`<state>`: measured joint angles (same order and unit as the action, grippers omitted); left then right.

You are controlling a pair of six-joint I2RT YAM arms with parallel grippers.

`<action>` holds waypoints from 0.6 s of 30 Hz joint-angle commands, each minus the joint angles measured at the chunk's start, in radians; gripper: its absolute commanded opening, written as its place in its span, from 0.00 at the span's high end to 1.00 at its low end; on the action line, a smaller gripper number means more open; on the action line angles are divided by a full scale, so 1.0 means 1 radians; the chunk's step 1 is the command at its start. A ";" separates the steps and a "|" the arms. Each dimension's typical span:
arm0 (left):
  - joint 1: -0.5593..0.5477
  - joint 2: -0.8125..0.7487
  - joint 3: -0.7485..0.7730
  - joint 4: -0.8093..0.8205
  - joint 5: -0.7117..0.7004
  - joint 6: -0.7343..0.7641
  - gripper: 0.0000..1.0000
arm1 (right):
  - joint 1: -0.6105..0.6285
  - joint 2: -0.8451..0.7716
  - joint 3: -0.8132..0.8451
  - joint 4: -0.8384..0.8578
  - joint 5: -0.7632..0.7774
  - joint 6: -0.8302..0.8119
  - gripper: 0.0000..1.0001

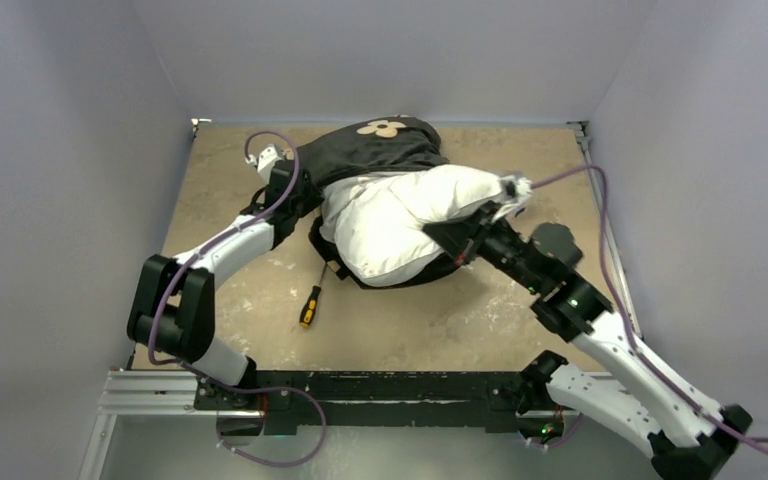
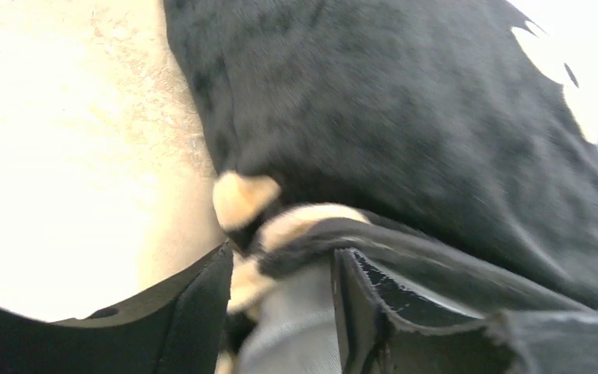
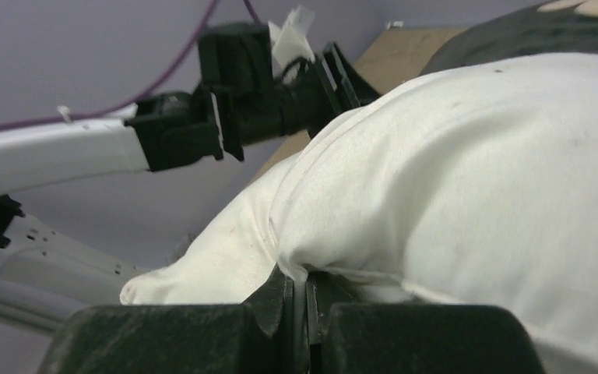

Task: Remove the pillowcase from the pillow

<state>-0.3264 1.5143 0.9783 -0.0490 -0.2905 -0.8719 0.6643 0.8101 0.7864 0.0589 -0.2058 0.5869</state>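
Pillow (image 1: 400, 225): plump, white, smooth woven cloth with a raised seam and a few small dark smudges. It lies about mid-table, its length running toward the right edge, and most of its body is bare.

Pillowcase (image 1: 375, 150): black, plush and short-napped, with a tan flower motif on top and a pale grey lining. It is bunched over the pillow's far end, close to the middle of the far edge. A strip of black also shows under the pillow's near side.

Left claw (image 2: 280, 312): I am at the pillowcase's left side, toward the table's left edge. My jaws stand partly apart with a fold of the cover loose between them. Grey lining and a black rim with tan patches fill the gap. I do not have hold of the pillowcase.

Right claw (image 3: 299, 312): I am at the pillow's near right side. My jaws are all but together, a thin slit between them, pinching the pillow's seam ridge. The white cloth bulges up over my fingers (image 3: 436, 335).

Other item: a screwdriver (image 1: 309, 305) with a black and yellow handle lies on the mottled tan table (image 1: 480, 320), nearer the near edge than the pillow and left of centre, apart from both claws.
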 commanded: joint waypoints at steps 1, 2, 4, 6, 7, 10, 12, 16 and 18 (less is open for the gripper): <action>-0.008 -0.140 0.060 -0.072 0.060 0.100 0.48 | 0.036 0.117 -0.008 0.259 -0.183 -0.060 0.91; -0.011 -0.171 0.061 -0.088 0.075 0.112 0.45 | 0.058 0.153 0.004 0.264 -0.179 -0.066 0.85; -0.014 -0.212 0.067 -0.137 0.098 0.137 0.43 | 0.113 0.201 0.041 0.249 -0.154 -0.087 0.66; -0.017 -0.265 0.068 -0.173 0.104 0.161 0.41 | 0.165 0.236 0.090 0.214 -0.103 -0.112 0.46; -0.017 -0.291 0.063 -0.186 0.107 0.172 0.39 | 0.174 0.248 0.114 0.198 -0.089 -0.124 0.33; -0.020 -0.355 0.051 -0.230 0.129 0.214 0.35 | 0.179 0.267 0.188 0.144 -0.087 -0.169 0.17; -0.020 -0.374 0.055 -0.268 0.161 0.247 0.35 | 0.179 0.273 0.241 0.126 -0.099 -0.198 0.10; -0.020 -0.405 0.038 -0.328 0.243 0.295 0.34 | 0.178 0.264 0.296 0.108 -0.098 -0.246 0.04; -0.020 -0.418 0.014 -0.363 0.265 0.312 0.34 | 0.178 0.254 0.318 0.087 -0.087 -0.249 0.03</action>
<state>-0.3428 1.1275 1.0088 -0.3202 -0.1143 -0.6399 0.8494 1.1000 1.0256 0.1268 -0.3122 0.4114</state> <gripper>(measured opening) 0.657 0.964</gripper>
